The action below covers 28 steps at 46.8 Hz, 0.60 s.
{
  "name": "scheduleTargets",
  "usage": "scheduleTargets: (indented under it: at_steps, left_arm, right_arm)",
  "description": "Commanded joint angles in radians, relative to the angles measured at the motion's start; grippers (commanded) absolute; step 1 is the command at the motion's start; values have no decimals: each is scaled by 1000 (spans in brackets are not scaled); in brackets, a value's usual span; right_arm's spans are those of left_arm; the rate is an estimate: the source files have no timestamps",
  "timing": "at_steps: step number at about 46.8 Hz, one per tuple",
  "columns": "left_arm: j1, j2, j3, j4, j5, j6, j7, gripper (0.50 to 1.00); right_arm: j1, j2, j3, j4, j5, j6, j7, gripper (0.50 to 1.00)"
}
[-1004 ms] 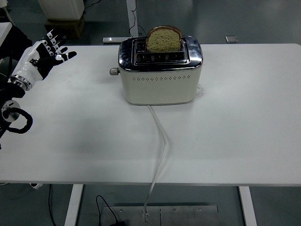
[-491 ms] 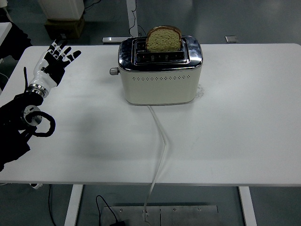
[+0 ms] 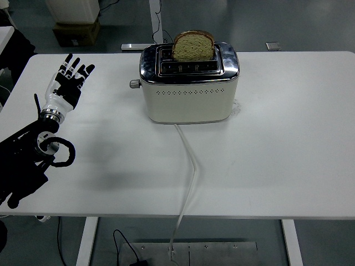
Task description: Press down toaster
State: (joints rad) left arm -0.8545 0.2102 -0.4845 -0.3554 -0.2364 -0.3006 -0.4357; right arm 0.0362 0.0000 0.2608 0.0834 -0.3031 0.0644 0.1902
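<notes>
Toaster [image 3: 188,88] stands at the far middle of the white table [image 3: 277,138], cream-bodied with a chrome top, and a slice of bread [image 3: 193,46] sticks up high out of its rear slot, so nothing is pressed down yet. From the head view, which is the only one, a small round knob [image 3: 133,84] pokes out of its left end, near the top; I take this for the lever or its neighbour, though it is too small to be sure. A pale cord [image 3: 188,166] runs from the toaster's front base toward the near edge and hangs off it.

The left hand [image 3: 67,82] hovers over the table's left part, well apart from the toaster, fingers [image 3: 70,61] spread and straight, holding nothing. The right arm does not show.

To do this step well, I judge the hand should travel right to the toaster's left end, close all but one or two fingers, set a fingertip squarely on top of the lever and push straight down until it latches. Pushing sideways risks sliding the toaster along the smooth table, and the arm should keep clear of the cord
</notes>
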Motion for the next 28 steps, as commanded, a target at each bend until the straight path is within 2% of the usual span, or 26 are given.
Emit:
scheduleTargets:
  at_steps: [1,28]
  left_arm:
    - [2,0,-9,-1,0,-2,0,1000]
    - [0,-3,-43,-1,6,-14,0,1000]
  right_arm:
    - [-1,0,0,1,1,0,0,998]
    - [-1,0,0,1,-1,0,0,998]
